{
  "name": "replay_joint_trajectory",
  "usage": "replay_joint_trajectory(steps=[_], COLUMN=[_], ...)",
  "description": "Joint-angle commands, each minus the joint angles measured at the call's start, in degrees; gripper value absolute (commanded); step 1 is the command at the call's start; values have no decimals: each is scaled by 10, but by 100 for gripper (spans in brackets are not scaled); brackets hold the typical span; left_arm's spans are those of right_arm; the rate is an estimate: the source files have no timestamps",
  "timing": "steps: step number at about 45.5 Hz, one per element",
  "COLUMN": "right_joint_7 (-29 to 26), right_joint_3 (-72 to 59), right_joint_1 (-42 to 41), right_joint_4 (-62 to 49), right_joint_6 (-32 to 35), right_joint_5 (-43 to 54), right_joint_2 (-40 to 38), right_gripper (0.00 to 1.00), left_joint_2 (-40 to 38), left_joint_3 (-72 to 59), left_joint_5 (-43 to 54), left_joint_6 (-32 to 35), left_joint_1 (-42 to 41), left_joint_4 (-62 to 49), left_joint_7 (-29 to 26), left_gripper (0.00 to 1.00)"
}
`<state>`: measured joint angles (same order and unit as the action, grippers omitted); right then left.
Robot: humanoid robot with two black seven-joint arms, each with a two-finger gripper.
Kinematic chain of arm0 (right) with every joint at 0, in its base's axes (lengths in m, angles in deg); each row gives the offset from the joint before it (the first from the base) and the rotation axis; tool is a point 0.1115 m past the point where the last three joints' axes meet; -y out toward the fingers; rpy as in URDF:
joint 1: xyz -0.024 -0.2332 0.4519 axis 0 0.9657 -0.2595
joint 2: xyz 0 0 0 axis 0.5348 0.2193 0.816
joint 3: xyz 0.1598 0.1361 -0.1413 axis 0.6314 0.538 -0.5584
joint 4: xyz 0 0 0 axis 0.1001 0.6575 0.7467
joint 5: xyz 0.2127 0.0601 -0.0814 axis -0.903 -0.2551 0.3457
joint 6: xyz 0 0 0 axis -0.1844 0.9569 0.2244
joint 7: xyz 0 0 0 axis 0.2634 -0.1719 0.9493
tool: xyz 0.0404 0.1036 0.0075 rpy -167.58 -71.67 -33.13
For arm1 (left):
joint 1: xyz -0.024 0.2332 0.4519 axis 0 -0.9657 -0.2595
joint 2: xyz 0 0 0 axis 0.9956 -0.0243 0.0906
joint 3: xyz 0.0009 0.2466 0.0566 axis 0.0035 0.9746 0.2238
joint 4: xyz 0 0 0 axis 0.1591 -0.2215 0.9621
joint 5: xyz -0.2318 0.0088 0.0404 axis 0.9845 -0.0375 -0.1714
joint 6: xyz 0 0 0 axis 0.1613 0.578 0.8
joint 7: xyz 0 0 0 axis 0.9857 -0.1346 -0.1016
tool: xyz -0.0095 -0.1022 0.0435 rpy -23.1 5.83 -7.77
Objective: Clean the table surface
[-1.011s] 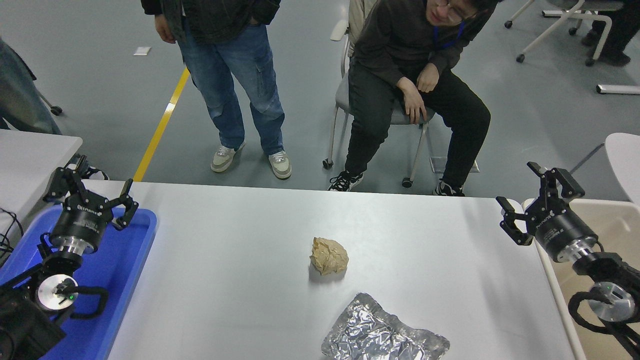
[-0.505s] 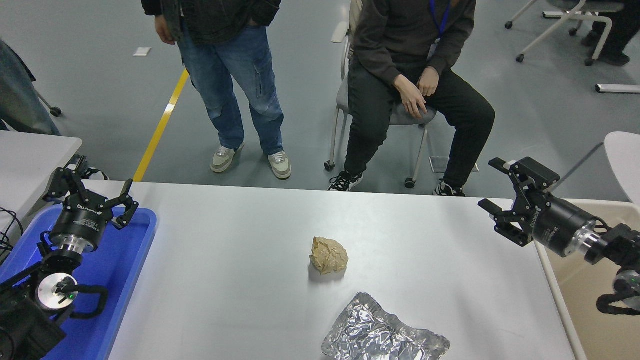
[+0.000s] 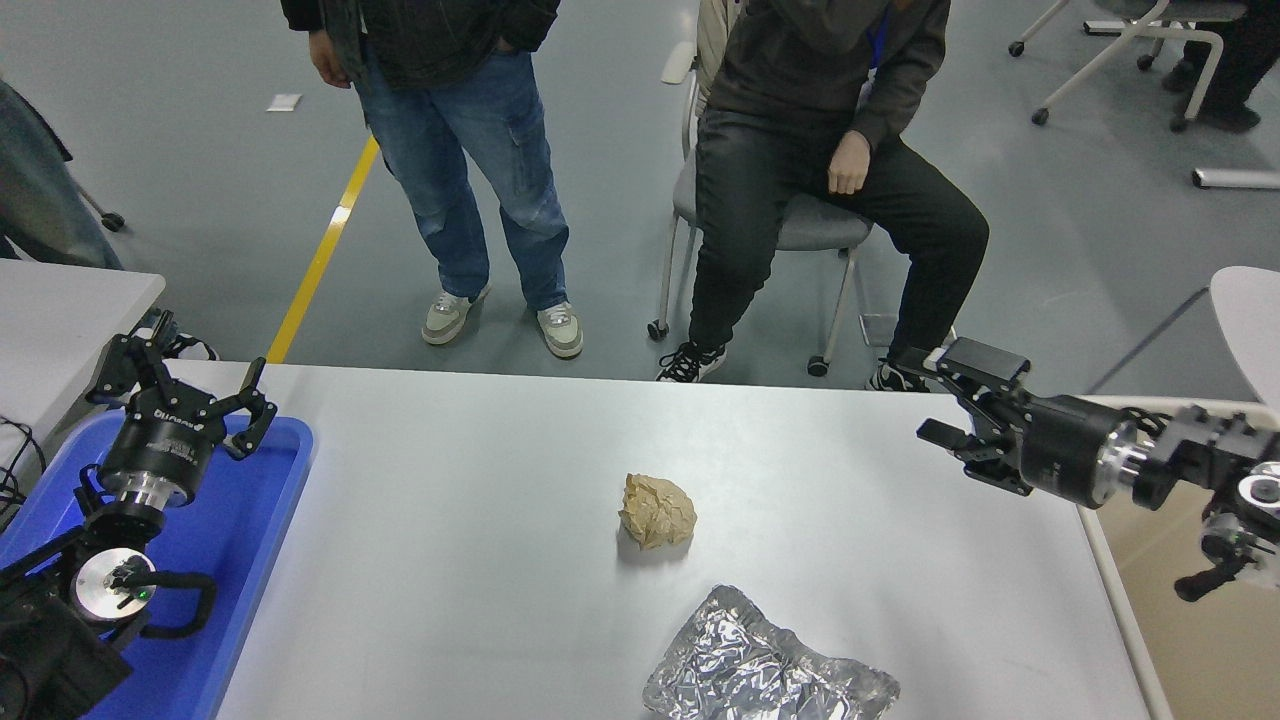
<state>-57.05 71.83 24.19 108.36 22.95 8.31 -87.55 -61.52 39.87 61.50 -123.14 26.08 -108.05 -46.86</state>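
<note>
The table surface (image 3: pixel 480 520) is a wide white-grey top filling the lower picture. A crumpled tan paper ball (image 3: pixel 657 510) lies near its middle. A crinkled sheet of silver foil (image 3: pixel 765 668) lies at the near edge, right of centre. My right gripper (image 3: pixel 945 397) hovers open and empty above the table's far right corner, pointing left, well to the right of the paper ball. My left gripper (image 3: pixel 185 383) is parked open over the blue tray at the left.
A blue plastic tray (image 3: pixel 270 520) sits on the table's left end. A beige bin (image 3: pixel 1190 600) stands off the right edge. A smaller white table (image 3: pixel 60 310) is at far left. One person stands and another sits on a chair beyond the far edge.
My right arm has swung left and turned level, bringing the open gripper in over the table's far right corner. The seated person has sat upright. The left arm has stayed still.
</note>
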Motion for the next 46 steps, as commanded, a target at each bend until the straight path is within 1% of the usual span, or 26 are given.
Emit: replay_joint_trajectory(steps=[1,7,12,16,21,26,29,33,42,46], right_joint_7=[-17,-17,-16,-15,-15,-14,-13,-13,-13,-12], right_joint_3=[-110,-161,-218,-245,-271,-301,-324,-344,-380,-395], right_joint_1=[-75,-113,-158,-179,-190,-190,-190,-188,-188,-187], right_joint_4=[14,14,15,18,23,23,23,21,18,17], right_joint_6=[34,59,71,71,71,69,65,59,19,-7], right_joint_5=[57,118,141,156,179,243,298,337,360,384], right_joint_2=[2,3,5,13,27,47,57,69,86,94], right_gripper=[98,98,96,96,96,98,98,98,98,96], left_joint_2=[0,0,0,0,0,0,0,0,0,0], left_joint_3=[0,0,0,0,0,0,0,0,0,0], left_joint_5=[0,0,0,0,0,0,0,0,0,0], left_joint_6=[0,0,0,0,0,0,0,0,0,0], left_joint_1=[0,0,0,0,0,0,0,0,0,0], left_joint_4=[0,0,0,0,0,0,0,0,0,0], left_joint_7=[0,0,0,0,0,0,0,0,0,0], left_gripper=[100,100,100,100,100,100,100,100,100,100])
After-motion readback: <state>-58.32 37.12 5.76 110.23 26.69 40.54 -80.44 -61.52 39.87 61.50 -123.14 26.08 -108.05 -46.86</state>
